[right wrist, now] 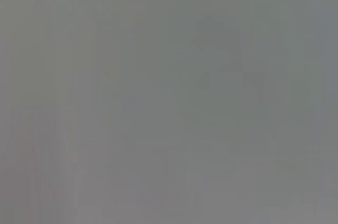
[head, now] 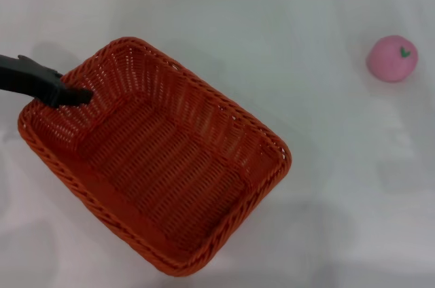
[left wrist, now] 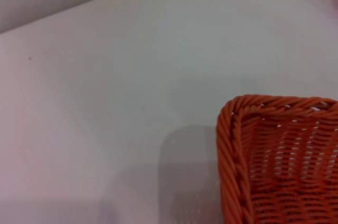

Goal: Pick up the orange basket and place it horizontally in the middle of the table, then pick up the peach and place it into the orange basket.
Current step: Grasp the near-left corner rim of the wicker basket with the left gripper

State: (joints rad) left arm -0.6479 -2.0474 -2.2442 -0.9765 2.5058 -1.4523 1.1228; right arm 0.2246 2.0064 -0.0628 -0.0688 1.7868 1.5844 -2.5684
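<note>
Plain white smooth tabletop [head: 224, 23] fills view, grey strip at far edge. Large rectangular orange-red woven wicker basket [head: 163, 166] sits left of centre, long axis diagonal from far-left to near-right, not yet horizontal. Left gripper [head: 71, 96] at basket's far-left corner, dark finger inside rim against wall; whether fingers clamp rim cannot tell. Small round pink toy peach [head: 392, 58] far right, well apart from basket. Right gripper unseen; judged nearer arm for peach
</note>
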